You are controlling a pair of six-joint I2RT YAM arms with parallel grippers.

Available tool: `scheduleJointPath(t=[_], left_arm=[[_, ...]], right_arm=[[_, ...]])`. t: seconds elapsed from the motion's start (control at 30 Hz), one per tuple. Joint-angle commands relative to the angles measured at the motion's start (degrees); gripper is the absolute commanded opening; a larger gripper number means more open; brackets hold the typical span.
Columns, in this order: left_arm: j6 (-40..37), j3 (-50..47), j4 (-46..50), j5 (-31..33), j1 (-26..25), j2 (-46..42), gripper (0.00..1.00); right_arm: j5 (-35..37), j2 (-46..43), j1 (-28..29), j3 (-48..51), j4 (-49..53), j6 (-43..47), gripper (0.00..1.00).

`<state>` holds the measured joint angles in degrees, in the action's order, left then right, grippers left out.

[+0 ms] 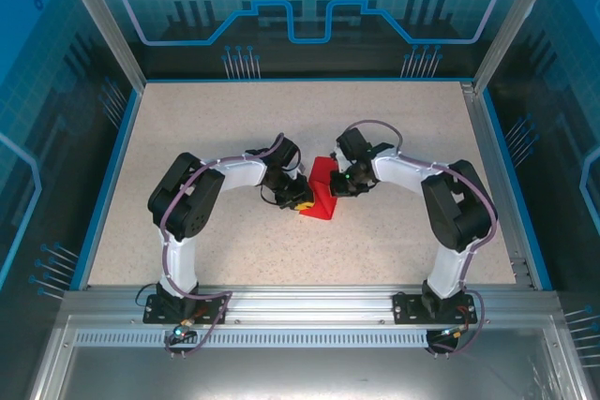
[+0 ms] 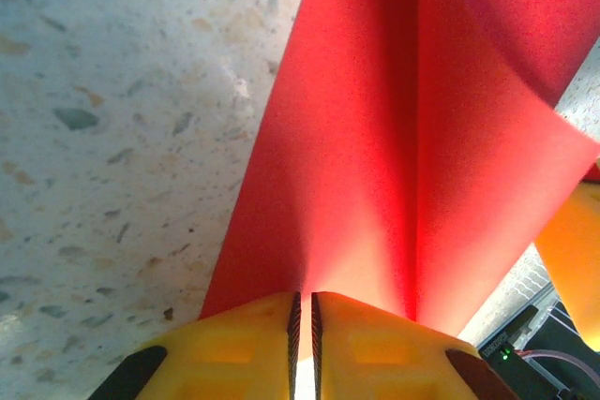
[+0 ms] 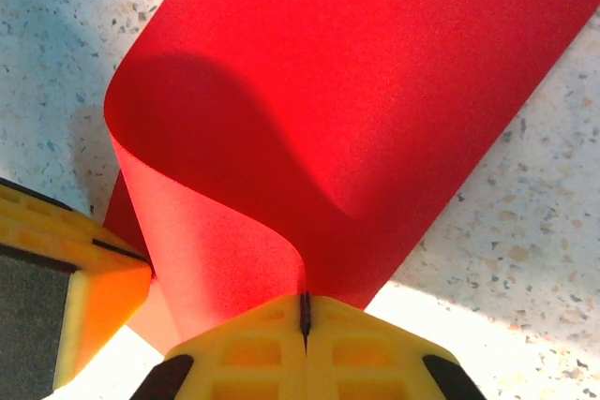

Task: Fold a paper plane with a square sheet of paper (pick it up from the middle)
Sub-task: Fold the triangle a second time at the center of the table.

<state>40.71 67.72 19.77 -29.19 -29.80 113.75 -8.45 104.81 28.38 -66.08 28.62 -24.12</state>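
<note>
Dead centre of the top view, the square sheet of paper (image 1: pixel 323 192) stands bent over the speckled table (image 1: pixel 234 119). Left gripper (image 2: pixel 302 304) sits slightly open at its creased edge at frame bottom; right gripper (image 3: pixel 305 304) clamps tight on the curling edge.

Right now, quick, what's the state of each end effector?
Left end effector: slightly open, at the red sheet of paper.
Right end effector: closed, pinching the same sheet.

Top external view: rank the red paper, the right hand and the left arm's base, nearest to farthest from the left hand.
1. The red paper, close against the left hand.
2. The right hand, just across the paper.
3. The left arm's base, at the near edge.
</note>
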Motion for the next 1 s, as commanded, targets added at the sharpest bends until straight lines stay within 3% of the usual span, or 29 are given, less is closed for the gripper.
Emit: scheduleJointPath(t=[0.0,0.97], left_arm=[[-1.1,0.9,0.9,0.0,-0.3,0.7,0.15],[-2.1,0.9,0.3,-0.4,-0.4,0.4,0.14]], right_arm=[[2.1,2.0,1.0,-2.8,5.1,1.2,0.05],[11.7,6.6,4.5,-10.5,13.1,3.2,0.05]])
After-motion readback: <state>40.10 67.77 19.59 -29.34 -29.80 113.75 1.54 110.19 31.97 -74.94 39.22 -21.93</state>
